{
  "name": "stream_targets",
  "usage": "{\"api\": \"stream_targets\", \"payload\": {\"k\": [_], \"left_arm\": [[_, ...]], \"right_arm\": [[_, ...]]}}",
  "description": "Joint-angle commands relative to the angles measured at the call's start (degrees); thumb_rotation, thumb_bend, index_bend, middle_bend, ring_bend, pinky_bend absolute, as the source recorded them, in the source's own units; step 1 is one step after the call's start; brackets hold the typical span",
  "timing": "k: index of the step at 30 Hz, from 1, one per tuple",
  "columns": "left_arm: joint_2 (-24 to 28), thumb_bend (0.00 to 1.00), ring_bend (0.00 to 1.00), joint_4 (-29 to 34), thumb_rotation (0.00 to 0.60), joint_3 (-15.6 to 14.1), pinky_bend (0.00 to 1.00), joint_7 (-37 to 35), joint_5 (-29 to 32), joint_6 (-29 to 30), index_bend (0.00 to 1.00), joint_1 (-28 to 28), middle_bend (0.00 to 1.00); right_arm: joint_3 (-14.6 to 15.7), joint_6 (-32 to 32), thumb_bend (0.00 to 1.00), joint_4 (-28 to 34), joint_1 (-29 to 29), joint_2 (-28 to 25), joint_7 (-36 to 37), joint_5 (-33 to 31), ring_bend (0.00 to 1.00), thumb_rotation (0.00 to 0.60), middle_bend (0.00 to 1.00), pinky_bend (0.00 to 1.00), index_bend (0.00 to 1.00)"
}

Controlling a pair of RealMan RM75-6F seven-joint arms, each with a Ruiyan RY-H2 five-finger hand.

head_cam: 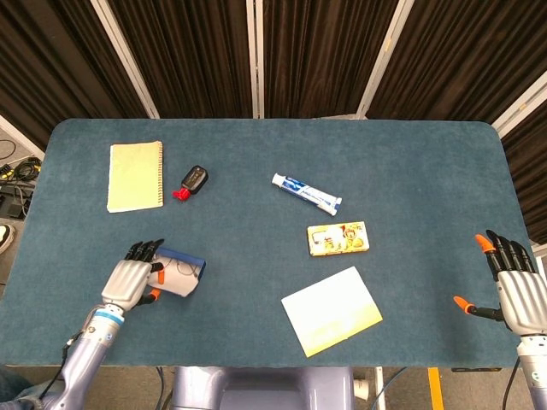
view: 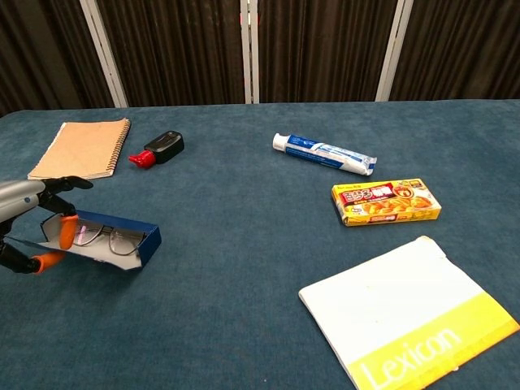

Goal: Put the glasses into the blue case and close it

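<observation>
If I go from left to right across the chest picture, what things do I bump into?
Left hand → open blue glasses case → black and red marker → white and blue toothpaste tube → yellow curry box → white and yellow Lexicon booklet. The tan spiral notebook overlaps the hand and case, so I left it out.

Glasses (view: 101,236) lie in the open case (view: 130,244), left of the toothpaste (view: 323,153).

A broad counter covered in dark teal felt-like cloth (head_cam: 410,213), with rounded corners, fills the scene. Behind it hang dark brown pleated curtains (view: 325,49), split by pale vertical metal frame posts (view: 249,50). Even overhead light falls, with soft shadows. Tangled cables on the floor (head_cam: 15,184) show beyond the counter's left edge.
</observation>
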State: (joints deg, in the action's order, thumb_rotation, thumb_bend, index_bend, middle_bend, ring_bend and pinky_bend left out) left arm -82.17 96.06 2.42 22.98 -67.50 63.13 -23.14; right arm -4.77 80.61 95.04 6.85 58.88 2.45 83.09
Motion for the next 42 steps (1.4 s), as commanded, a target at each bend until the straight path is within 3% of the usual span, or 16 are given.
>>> {"api": "stream_targets", "payload": {"k": [1, 14, 23, 32, 39, 41, 42], "left_arm": [[0.34, 0.46, 0.00, 0.23, 0.600, 0.24, 0.00, -0.06, 0.76, -0.53, 0.63, -0.30, 0.00], [-3.40, 0.46, 0.00, -2.43, 0.600, 2.44, 0.00, 4.40, 6.03, -2.34, 0.63, -3.82, 0.00], [-2.75, 0.46, 0.00, -0.78, 0.600, 4.36, 0.00, 6.90, 9.78, -2.24, 0.63, -5.89, 0.00], [-2.93, 0.46, 0.00, -1.07, 0.600, 7.90, 0.00, 8.31, 17.38, -4.05, 0.62, -9.57, 0.00], [-4.80, 0.46, 0.00, -3.47, 0.600, 8.81, 0.00, 10.99, 23.36, -4.77, 0.60, -12.60, 0.00], [-5.21, 0.46, 0.00, -3.99, 0.600, 8.87, 0.00, 10.77, 23.69, -4.70, 0.56, -12.92, 0.00], [-5.36, 0.44, 0.00, -4.20, 0.600, 8.86, 0.00, 10.51, 23.80, -4.78, 0.47, -13.07, 0.00]], "right_arm": [[0.00, 0.04, 0.00, -0.02, -0.01, 0.02, -0.10, 0.02, 0.00, 0.600, 0.00, 0.00, 0.00], [-0.05, -0.04, 0.00, -0.23, 0.00, 0.13, -0.15, -0.22, 0.00, 0.600, 0.00, 0.00, 0.00], [-0.09, -0.34, 0.00, -0.37, 0.13, 0.42, -0.68, -0.54, 0.00, 0.600, 0.00, 0.00, 0.00], [-0.09, -0.50, 0.00, -0.55, 0.21, 0.64, -1.08, -0.71, 0.00, 0.600, 0.00, 0.00, 0.00], [-0.07, -0.57, 0.00, -0.61, 0.23, 0.75, -1.37, -0.79, 0.00, 0.600, 0.00, 0.00, 0.00], [-0.09, -0.56, 0.00, -0.62, 0.23, 0.77, -1.37, -0.83, 0.00, 0.600, 0.00, 0.00, 0.00], [-0.10, -0.57, 0.00, -0.63, 0.23, 0.77, -1.36, -0.86, 0.00, 0.600, 0.00, 0.00, 0.00]]}}
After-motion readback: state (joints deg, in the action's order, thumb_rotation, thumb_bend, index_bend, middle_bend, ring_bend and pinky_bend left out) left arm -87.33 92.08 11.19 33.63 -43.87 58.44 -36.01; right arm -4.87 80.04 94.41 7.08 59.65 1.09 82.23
